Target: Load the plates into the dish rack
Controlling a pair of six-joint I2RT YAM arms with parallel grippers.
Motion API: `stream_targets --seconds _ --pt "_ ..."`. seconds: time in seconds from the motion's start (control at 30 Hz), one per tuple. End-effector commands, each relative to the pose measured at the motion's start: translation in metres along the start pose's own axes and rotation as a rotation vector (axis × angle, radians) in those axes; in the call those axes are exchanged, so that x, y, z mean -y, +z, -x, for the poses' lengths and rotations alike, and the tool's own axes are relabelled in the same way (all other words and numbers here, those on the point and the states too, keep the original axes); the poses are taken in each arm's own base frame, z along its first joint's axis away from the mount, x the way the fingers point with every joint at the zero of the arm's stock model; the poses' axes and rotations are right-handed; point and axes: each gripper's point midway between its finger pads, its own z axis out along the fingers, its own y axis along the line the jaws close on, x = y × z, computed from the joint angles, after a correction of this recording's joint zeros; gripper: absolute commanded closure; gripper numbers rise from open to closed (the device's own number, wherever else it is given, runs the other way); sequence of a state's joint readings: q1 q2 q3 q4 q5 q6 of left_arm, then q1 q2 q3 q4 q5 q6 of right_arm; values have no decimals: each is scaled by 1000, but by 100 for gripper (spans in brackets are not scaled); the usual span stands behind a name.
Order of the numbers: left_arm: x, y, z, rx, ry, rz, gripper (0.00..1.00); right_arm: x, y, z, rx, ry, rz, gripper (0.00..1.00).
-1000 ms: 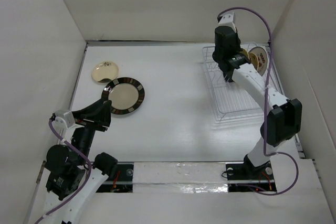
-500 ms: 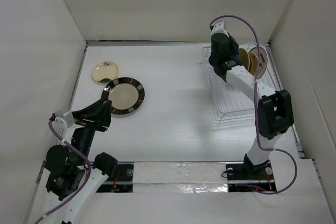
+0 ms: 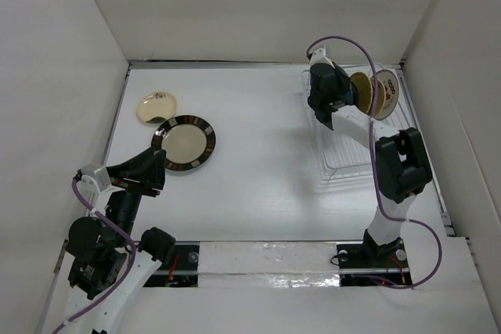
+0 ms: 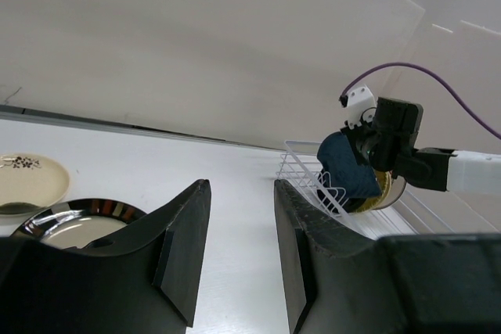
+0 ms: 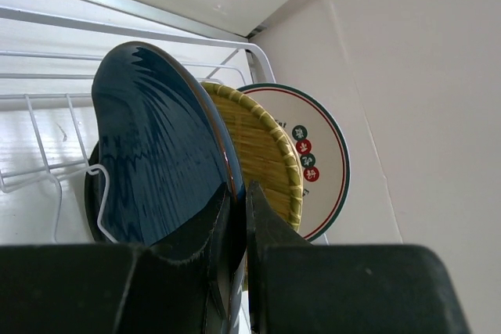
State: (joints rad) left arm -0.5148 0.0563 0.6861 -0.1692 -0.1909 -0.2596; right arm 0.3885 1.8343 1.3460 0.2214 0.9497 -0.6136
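My right gripper (image 5: 237, 193) is shut on the rim of the blue leaf-shaped plate (image 5: 156, 154). It holds the plate upright among the tines at the far end of the white wire dish rack (image 3: 348, 163). Behind it stand the yellow woven-look plate (image 5: 266, 154) and the white plate with red characters (image 5: 317, 154). In the top view the right gripper (image 3: 329, 98) covers most of the blue plate. My left gripper (image 4: 240, 187) is open and empty, high above the table at the left. The gold dark-rimmed plate (image 3: 185, 143) and the cream floral plate (image 3: 156, 107) lie flat on the table beyond it.
White walls close in the table on the left, back and right; the rack sits close to the right wall. The right arm's purple cable (image 3: 344, 41) loops above the rack. The rack's near rows of tines (image 3: 344, 146) hold nothing.
My right gripper has moved down and turned over the rack's far end with the blue plate in it. The left arm has not moved.
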Motion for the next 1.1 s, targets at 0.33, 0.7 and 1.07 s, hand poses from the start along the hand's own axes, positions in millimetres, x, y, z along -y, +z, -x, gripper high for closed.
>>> stream_targets --seconds 0.33,0.7,1.07 --pt "5 0 10 40 -7 -21 65 -37 -3 -29 -60 68 -23 93" --pt "4 0 10 36 -6 -17 65 -80 -4 -55 -118 157 91 89" --pt "4 2 8 30 -4 -18 65 -75 -9 -59 -146 216 81 69"
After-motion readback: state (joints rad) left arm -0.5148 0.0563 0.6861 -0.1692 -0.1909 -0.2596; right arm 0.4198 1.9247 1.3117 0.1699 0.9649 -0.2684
